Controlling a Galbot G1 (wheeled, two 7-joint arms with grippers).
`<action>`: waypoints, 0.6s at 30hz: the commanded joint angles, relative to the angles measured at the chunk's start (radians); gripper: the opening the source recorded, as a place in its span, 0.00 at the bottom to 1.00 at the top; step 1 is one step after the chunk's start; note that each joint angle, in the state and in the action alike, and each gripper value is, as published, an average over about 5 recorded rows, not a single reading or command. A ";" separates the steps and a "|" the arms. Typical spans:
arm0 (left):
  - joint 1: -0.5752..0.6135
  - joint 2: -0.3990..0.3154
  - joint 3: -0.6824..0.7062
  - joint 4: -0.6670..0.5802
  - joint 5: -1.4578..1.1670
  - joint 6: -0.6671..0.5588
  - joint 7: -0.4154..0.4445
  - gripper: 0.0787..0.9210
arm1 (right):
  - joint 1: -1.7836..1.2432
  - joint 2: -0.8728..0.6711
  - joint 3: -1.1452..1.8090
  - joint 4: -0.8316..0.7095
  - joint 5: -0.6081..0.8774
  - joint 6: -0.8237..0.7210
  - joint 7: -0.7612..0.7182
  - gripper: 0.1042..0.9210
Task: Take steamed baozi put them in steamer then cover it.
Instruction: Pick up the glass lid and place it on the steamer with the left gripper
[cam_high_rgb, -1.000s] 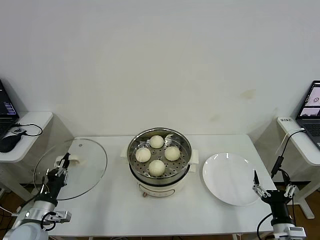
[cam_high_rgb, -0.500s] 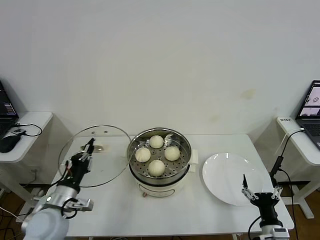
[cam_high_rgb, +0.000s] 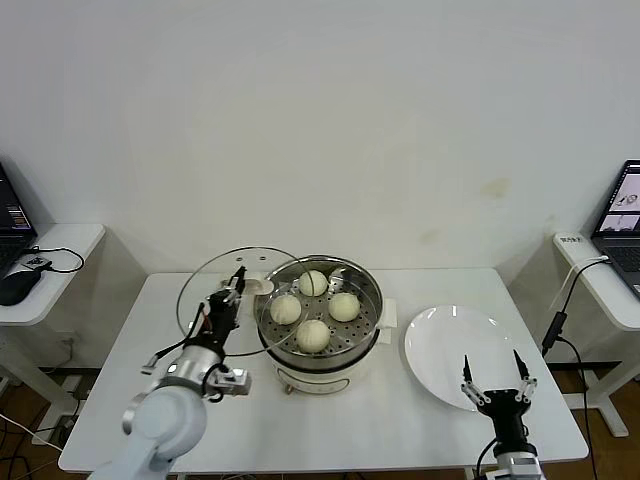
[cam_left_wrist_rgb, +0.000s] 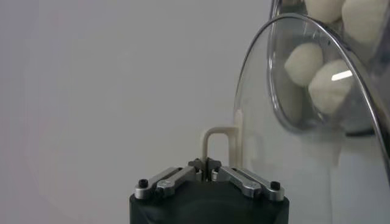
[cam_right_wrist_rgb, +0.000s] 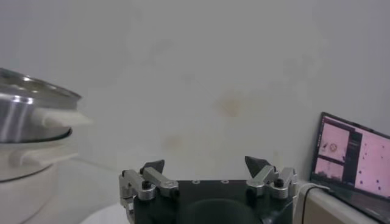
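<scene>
Four cream-white baozi sit on the perforated tray of the shiny steel steamer at the table's middle. My left gripper is shut on the cream handle of the clear glass lid, holding it lifted and tilted just left of the steamer, its edge overlapping the pot's rim. In the left wrist view the baozi show through the glass lid. My right gripper is open and empty at the table's front right, near the plate.
A flat white plate lies right of the steamer. Side desks with laptops stand at far left and far right. The steamer shows in the right wrist view too.
My left gripper has carried the glass lid rightwards from the table's left end to the steamer's rim. My right gripper has shifted a little to the left and lower.
</scene>
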 joint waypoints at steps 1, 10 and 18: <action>-0.183 -0.153 0.162 0.104 0.115 0.077 0.082 0.05 | 0.003 0.018 -0.017 -0.024 -0.081 0.011 0.021 0.88; -0.198 -0.288 0.210 0.170 0.208 0.065 0.086 0.05 | 0.002 0.019 -0.017 -0.033 -0.085 0.013 0.024 0.88; -0.184 -0.361 0.225 0.223 0.274 0.045 0.081 0.05 | 0.005 0.019 -0.017 -0.043 -0.085 0.014 0.024 0.88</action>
